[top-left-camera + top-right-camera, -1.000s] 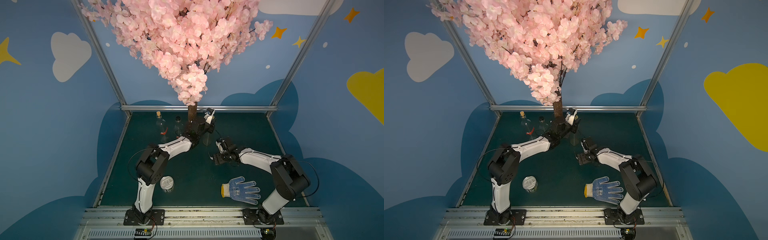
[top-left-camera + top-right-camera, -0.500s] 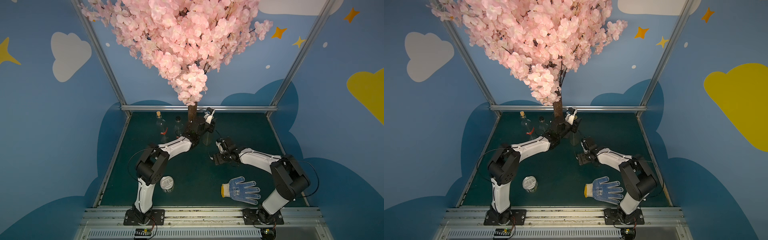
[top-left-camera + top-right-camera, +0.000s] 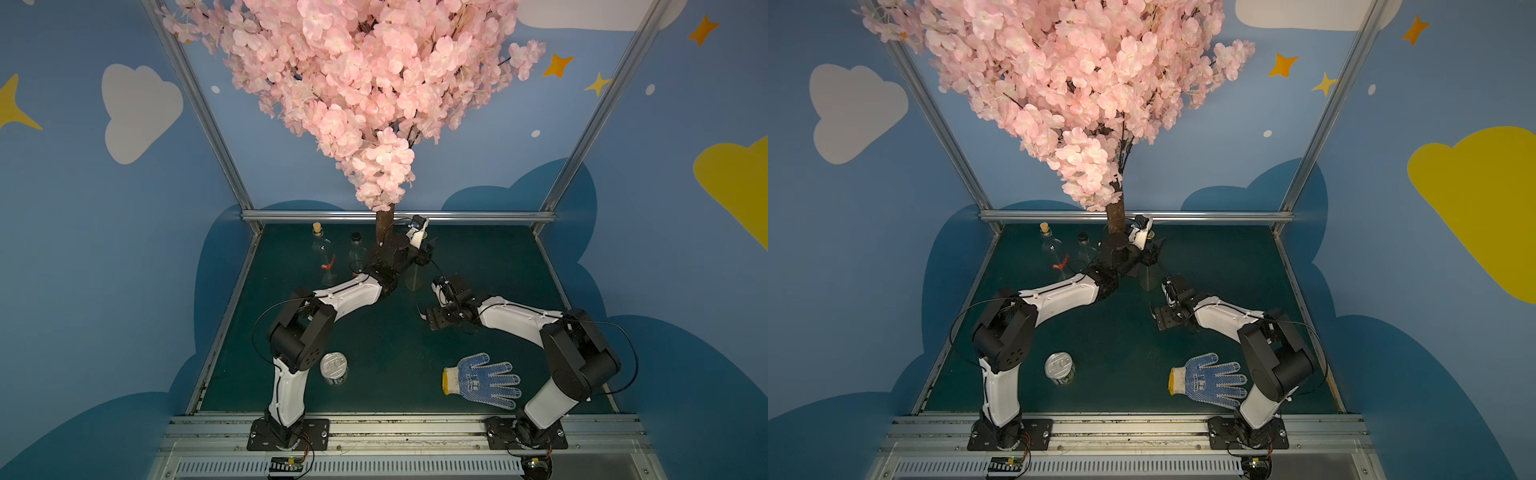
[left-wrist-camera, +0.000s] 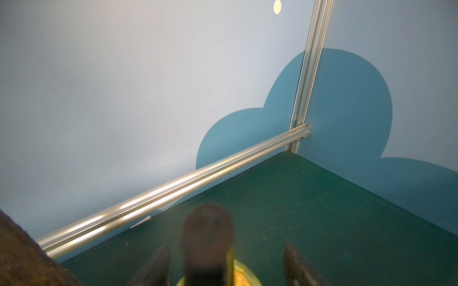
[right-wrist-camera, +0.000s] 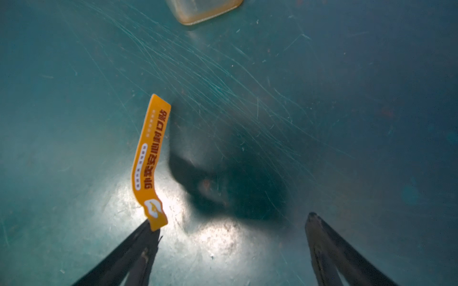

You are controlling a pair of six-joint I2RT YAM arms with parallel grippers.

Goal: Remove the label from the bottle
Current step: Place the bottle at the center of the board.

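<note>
- Nearest, the right gripper (image 5: 231, 220) is hovering low over the green table (image 5: 74, 74), its jaws standing wide apart and clamping nothing.
- Even so, the orange label (image 5: 148, 161) is clinging by one end to the tip of one finger (image 5: 138, 245). Its long axis is running outward from that tip, roughly toward the bottle (image 5: 205, 12), which it is no longer touching.
- Farther back, the clear bottle (image 3: 415, 276) is standing upright near the tree trunk (image 3: 384, 226).
- There the left gripper (image 4: 225, 247) is straddling the bottle's dark cap (image 4: 207, 230), jaws apart on both sides, not pinching it.
- In my judgement, the right arm is carrying the label, so shedding it from that fingertip is what remains.
</note>
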